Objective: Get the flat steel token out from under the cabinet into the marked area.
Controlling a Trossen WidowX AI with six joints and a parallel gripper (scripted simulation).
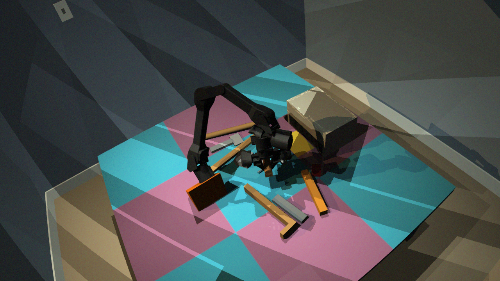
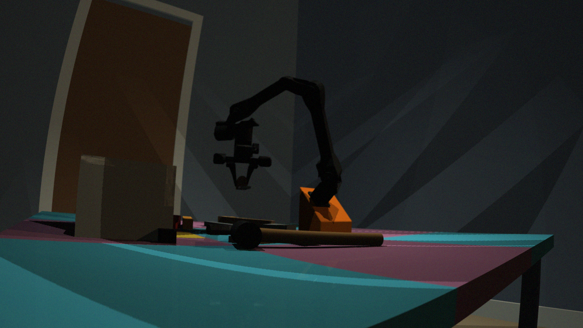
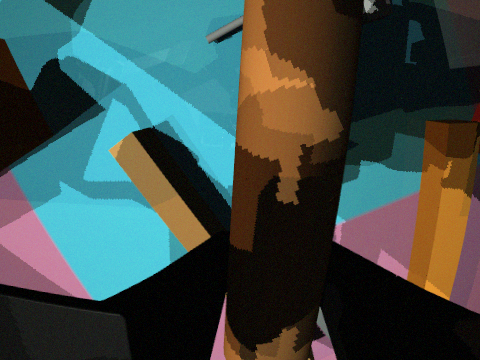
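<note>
My gripper [image 1: 267, 164] [image 2: 242, 183] [image 3: 271, 245] is shut on a round brown wooden handle [image 1: 268, 171] [image 2: 241, 180] [image 3: 295, 115] and holds it well above the table. The handle runs up out of the wrist view, so its far end is hidden there. The beige cabinet [image 1: 323, 106] [image 2: 128, 199] stands to the gripper's right in the top view, with dark vent slots [image 1: 303, 130] low on its front. The yellow marked area [image 1: 300, 144] [image 2: 190, 235] lies in front of it, partly hidden by the arm. The steel token cannot be made out in any view.
A red cube [image 1: 316, 169] lies near the cabinet's corner, by an orange bar [image 1: 314, 192] [image 3: 442, 215]. An L-shaped wooden stick [image 1: 267, 204] [image 3: 162, 192] lies beside a grey bar [image 1: 290, 208]. A grey T-shaped tool [image 1: 236, 139] and a black-headed mallet [image 2: 318, 237] lie behind the gripper.
</note>
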